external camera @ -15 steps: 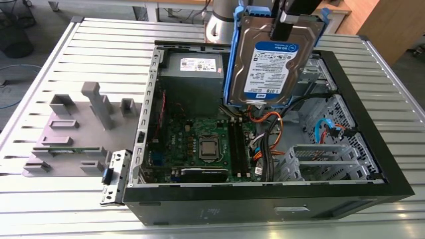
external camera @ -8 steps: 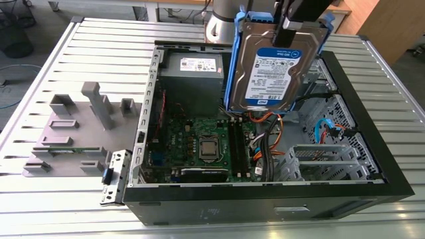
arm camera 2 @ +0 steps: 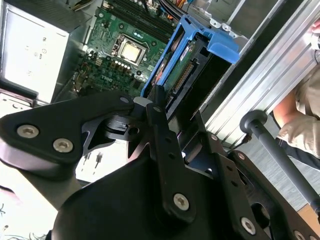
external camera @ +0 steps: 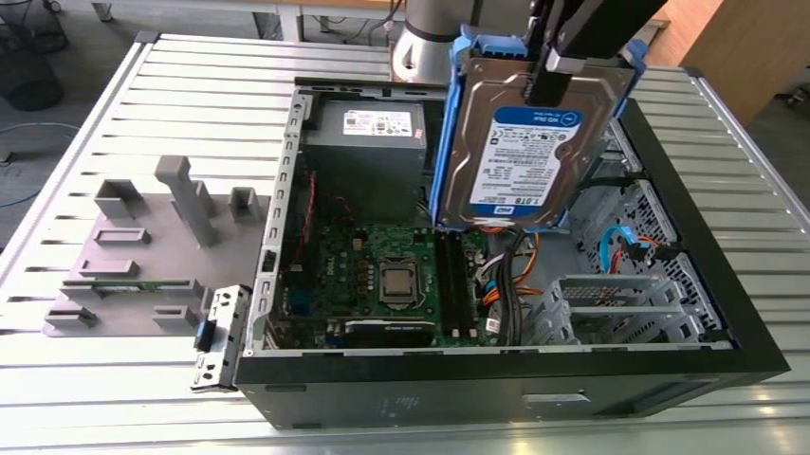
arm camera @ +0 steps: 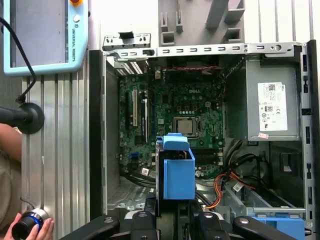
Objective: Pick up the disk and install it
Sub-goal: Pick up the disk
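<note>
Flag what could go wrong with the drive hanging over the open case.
1. The silver metal hard drive in blue plastic rails hangs upright from the gripper; a slip could drop it onto the green motherboard.
2. Orange and black cables lie below it and might snag the rails.

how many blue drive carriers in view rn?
2. One frames the disk held by the pincer above the open case; a second carrier sits in a corner of the case, in the first wrist view. More may be hidden.
</note>
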You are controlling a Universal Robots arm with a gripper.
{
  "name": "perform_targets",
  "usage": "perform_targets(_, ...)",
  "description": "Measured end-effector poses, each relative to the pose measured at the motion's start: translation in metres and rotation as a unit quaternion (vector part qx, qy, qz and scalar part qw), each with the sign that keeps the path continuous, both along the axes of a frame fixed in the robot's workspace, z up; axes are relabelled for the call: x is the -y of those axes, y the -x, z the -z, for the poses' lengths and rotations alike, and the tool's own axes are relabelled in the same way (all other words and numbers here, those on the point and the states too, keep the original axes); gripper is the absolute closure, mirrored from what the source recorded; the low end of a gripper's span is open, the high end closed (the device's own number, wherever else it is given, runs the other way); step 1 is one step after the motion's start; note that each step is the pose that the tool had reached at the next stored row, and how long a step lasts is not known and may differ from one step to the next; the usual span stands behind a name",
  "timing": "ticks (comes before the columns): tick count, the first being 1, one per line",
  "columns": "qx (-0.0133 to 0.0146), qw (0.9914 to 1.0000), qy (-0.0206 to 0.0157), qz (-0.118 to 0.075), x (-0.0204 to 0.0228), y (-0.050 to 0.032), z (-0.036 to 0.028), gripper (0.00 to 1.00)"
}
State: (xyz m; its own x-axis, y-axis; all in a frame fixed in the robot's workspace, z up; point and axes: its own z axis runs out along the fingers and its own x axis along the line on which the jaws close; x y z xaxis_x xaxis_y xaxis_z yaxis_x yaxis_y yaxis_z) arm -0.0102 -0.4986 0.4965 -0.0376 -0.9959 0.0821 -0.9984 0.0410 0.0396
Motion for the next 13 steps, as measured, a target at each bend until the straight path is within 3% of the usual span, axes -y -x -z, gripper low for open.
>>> perform_targets(13,0.0000,1.00000,0.0000,0.000,0.0230,0.0000,0.0000,0.65)
